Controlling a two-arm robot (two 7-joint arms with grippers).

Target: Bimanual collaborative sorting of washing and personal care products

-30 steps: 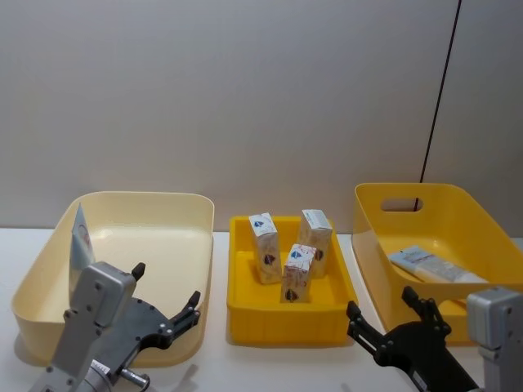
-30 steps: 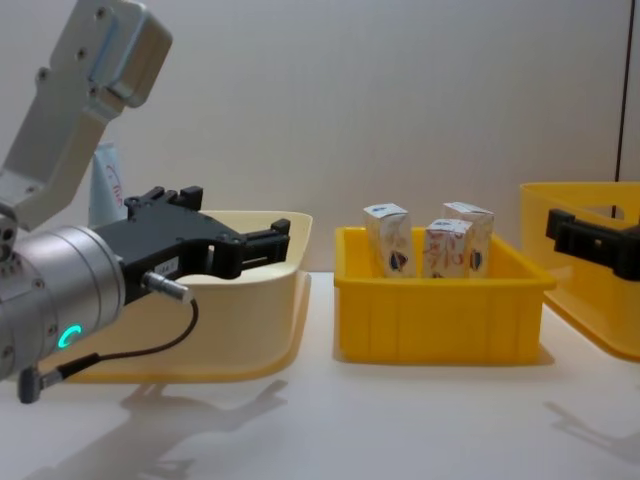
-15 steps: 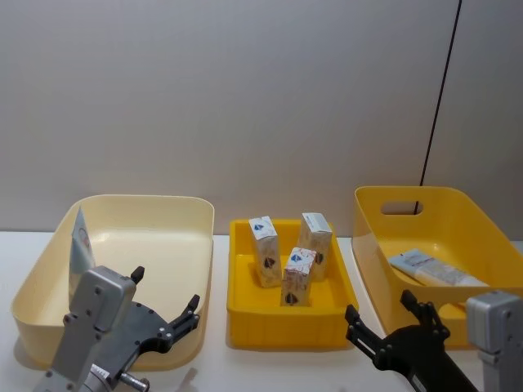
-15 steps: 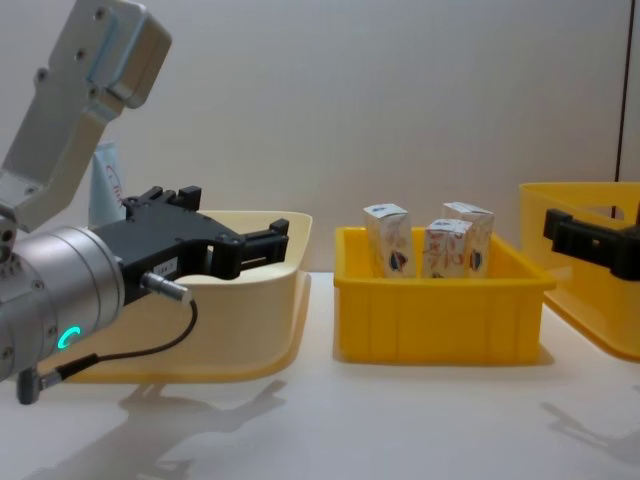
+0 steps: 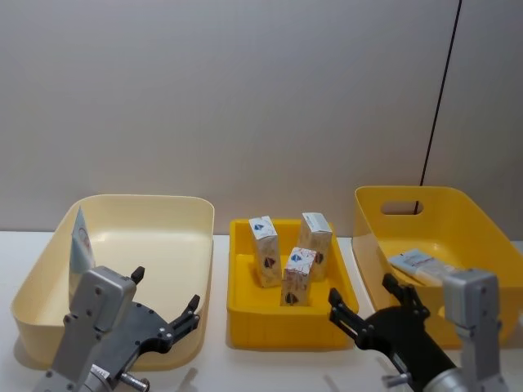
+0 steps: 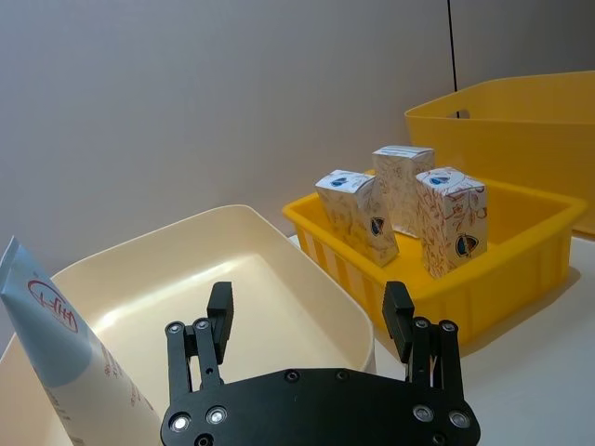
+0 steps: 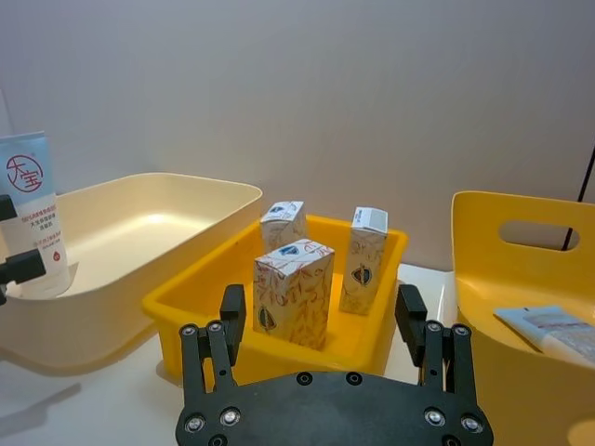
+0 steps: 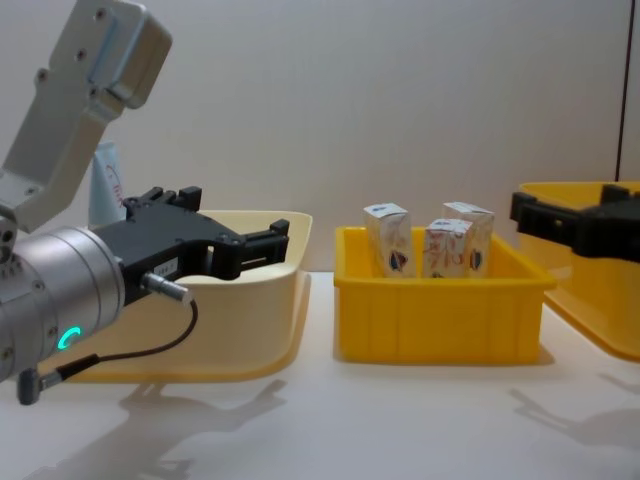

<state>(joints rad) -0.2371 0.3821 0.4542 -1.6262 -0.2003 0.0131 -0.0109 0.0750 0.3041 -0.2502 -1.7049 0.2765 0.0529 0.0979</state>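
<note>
three small cartons (image 5: 298, 273) stand in the centre yellow bin (image 5: 286, 317) at six o'clock in the head view. the upright tube (image 5: 80, 241) leans in the cream bin (image 5: 147, 200) at eight, and the flat tube (image 5: 425, 265) lies in the deep yellow bin (image 5: 441, 196) at four. the left gripper (image 5: 166, 287) at seven and the right gripper (image 5: 362, 289) at five are both spread wide, holding nothing.

Bright, even light falls from above. In the chest view the left hand (image 8: 240, 218) and its arm cast soft grey shadows on the near white desk (image 8: 400, 430). Focus stays sharp from near to far.
</note>
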